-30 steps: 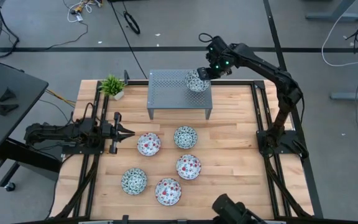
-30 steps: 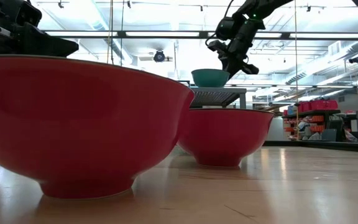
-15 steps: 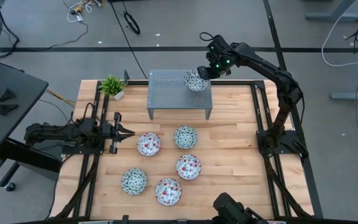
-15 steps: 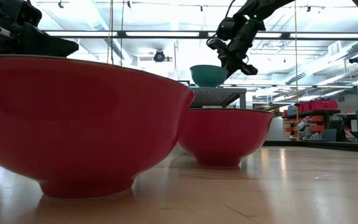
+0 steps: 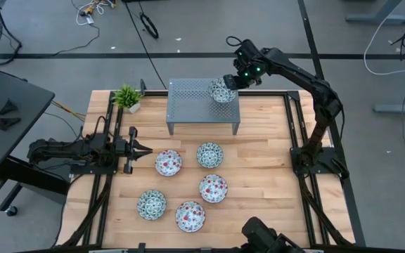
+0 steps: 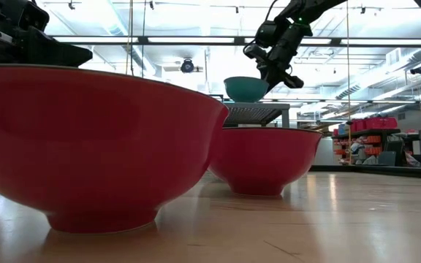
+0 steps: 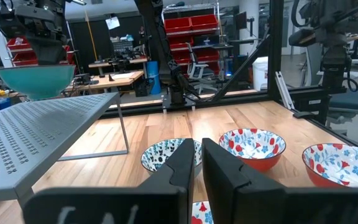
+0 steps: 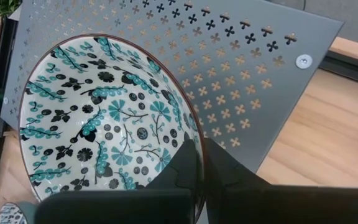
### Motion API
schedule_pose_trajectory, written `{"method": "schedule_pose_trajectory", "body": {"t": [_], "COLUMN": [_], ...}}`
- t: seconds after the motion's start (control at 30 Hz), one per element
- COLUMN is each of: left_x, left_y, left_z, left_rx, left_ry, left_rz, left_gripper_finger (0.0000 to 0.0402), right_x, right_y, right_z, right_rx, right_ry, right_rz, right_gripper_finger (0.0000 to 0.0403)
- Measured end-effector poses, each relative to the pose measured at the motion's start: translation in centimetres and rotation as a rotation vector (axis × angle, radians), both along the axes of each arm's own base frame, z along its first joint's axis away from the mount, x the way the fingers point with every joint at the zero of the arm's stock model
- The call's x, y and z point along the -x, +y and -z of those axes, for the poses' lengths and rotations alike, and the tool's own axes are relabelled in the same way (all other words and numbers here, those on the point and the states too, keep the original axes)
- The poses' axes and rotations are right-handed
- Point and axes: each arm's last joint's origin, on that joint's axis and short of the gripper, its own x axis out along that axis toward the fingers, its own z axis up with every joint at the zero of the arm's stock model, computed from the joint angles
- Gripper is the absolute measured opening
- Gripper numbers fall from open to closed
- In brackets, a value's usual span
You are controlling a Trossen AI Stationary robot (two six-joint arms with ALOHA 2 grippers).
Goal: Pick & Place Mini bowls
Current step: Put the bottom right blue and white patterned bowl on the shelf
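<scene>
My right gripper (image 5: 228,82) (image 8: 202,165) is over the far right part of the grey perforated stand (image 5: 192,105), shut on a green-teal mini bowl (image 5: 220,92) (image 6: 245,88). Five more bowls stand on their feet on the wooden table: red ones (image 5: 168,162) (image 5: 214,187) (image 5: 190,216) and green ones (image 5: 209,154) (image 5: 151,204). My left gripper (image 5: 148,148) (image 7: 197,165) waits shut at the table's left, pointing at the nearest red bowl. My right gripper pinches the green-teal bowl's rim (image 8: 193,130) on its far right side, one finger (image 8: 184,167) inside the bowl and one (image 8: 229,174) outside. The fingers slant down from the far right. The bowl sits nearly upright just above the stand's top (image 6: 258,109); whether its foot touches, I cannot tell.
A small potted plant (image 5: 126,96) stands at the far left corner, beside the stand. Black rails (image 5: 297,133) run along the table's left and right sides. Bare wood lies between the stand and the bowls and toward the table's right.
My right gripper has held nearly still with the green-teal bowl, staying shut on the rim. The bowl is still just over the stand.
</scene>
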Motion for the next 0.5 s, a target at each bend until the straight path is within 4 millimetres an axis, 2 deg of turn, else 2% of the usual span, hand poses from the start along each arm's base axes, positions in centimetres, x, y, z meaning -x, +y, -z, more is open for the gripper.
{"method": "schedule_pose_trajectory", "body": {"t": [0.5], "left_x": [0.0], "left_y": [0.0], "left_z": [0.0], "left_rx": [0.000], "left_ry": [-0.001], "left_rz": [0.001], "left_gripper_finger": [0.0037], "right_x": [0.0], "right_y": [-0.2], "right_z": [1.2], "right_rx": [-0.046], "right_ry": [0.059], "right_rz": [-0.014], "right_gripper_finger": [0.0004]}}
